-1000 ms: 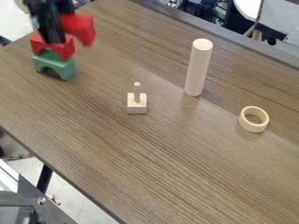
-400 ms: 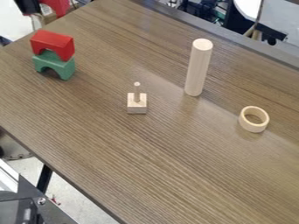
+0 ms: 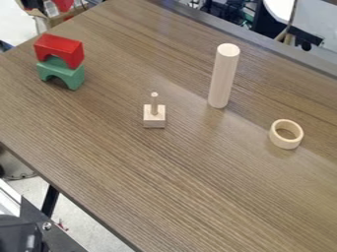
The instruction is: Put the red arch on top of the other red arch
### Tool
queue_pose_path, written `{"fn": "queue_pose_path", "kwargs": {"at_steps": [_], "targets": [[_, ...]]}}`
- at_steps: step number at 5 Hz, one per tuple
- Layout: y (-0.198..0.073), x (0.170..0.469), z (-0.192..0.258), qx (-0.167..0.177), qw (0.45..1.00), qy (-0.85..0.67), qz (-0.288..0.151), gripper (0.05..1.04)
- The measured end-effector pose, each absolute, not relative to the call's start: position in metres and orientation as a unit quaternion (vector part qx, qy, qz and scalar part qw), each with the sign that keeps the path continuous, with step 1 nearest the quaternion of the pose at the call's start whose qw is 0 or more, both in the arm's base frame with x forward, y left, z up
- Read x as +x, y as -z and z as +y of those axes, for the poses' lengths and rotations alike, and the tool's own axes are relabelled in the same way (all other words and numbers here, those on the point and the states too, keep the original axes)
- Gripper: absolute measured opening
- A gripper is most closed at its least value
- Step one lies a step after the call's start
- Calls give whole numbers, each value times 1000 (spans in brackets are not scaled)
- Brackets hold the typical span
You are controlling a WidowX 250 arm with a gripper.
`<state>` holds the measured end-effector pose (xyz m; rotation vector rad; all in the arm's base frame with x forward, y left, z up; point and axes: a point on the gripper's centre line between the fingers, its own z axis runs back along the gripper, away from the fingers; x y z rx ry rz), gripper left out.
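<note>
At the top left edge of the camera view is the black gripper (image 3: 31, 5), only its lower part in the picture, with a red arch (image 3: 64, 4) held at its right side. That arch is partly cut off by the view's edge. The other red arch (image 3: 60, 47) rests upright on a green arch (image 3: 61, 74) near the table's left edge, below the gripper in the view and apart from it.
On the wooden table (image 3: 178, 182) stand a small square block with a peg (image 3: 154, 117) near the middle and a tall pale cylinder (image 3: 223, 76) to its right. A wooden ring (image 3: 286, 134) lies farther right. A cardboard box (image 3: 51, 20) is beyond the upper left edge.
From beside the stacked arches, the gripper has moved up to the view's top left edge, carrying its red arch along. The red and green stack has stayed in place.
</note>
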<state>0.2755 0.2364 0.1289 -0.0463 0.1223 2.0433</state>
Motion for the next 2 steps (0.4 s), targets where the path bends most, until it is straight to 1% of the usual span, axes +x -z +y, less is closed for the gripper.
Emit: {"fn": "queue_pose_path", "kwargs": {"at_steps": [1, 2], "targets": [[-120, 281, 233, -13, 532, -844, 61, 605], [-121, 281, 232, -15, 543, -837, 64, 605]]}}
